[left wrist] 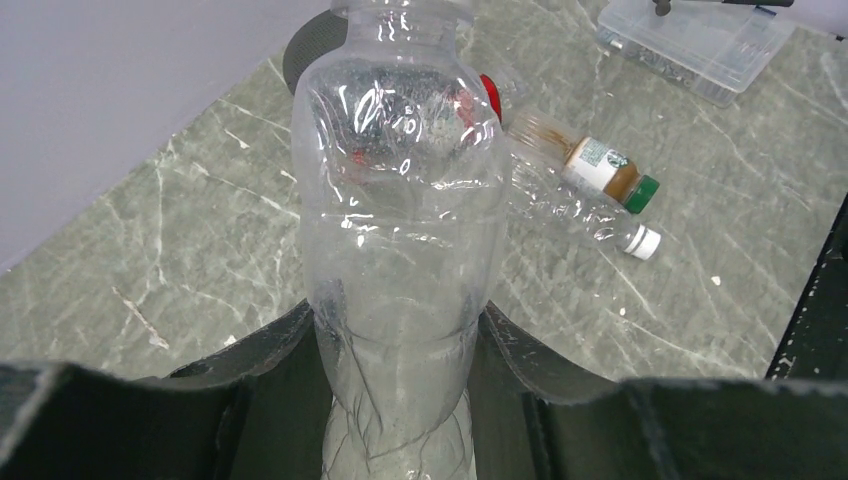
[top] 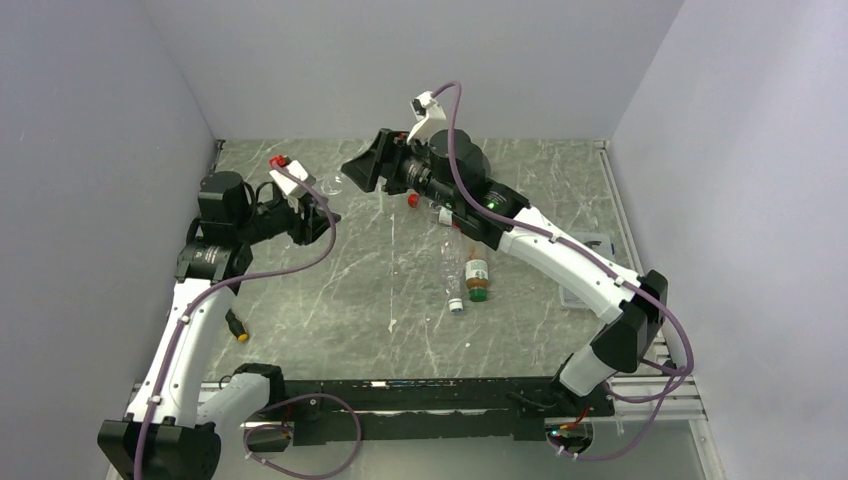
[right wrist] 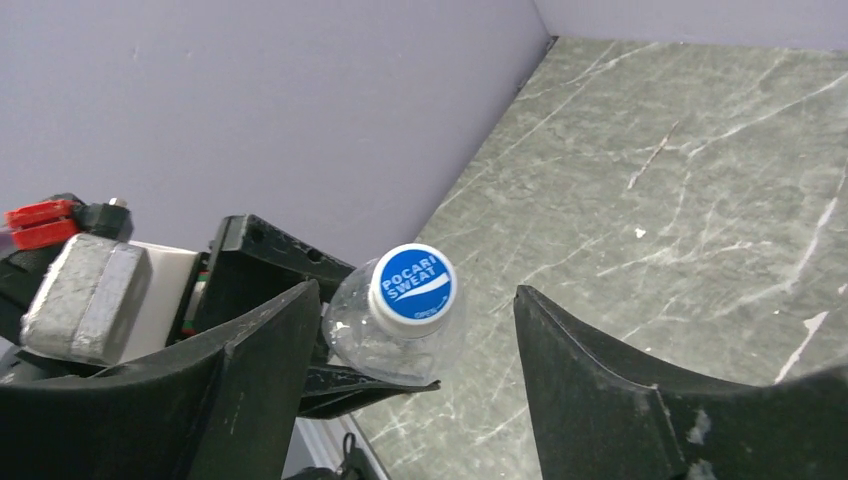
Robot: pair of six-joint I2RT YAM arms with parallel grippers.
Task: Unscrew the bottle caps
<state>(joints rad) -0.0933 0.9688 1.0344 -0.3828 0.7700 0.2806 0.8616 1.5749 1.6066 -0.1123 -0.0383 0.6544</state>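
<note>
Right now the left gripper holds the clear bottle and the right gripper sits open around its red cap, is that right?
Not quite: the cap is blue and white, not red, as the right wrist view shows. The left gripper does hold the clear bottle, and the right gripper is open around that cap.

Arm links (top: 185, 330): white shells, black joints.
Cables (top: 452, 115): purple, along both arms.
Right gripper (right wrist: 415, 292): broad black fingers (right wrist: 620, 390).
Left gripper (left wrist: 397, 320): red piece (top: 278, 161), perhaps a connector.
</note>
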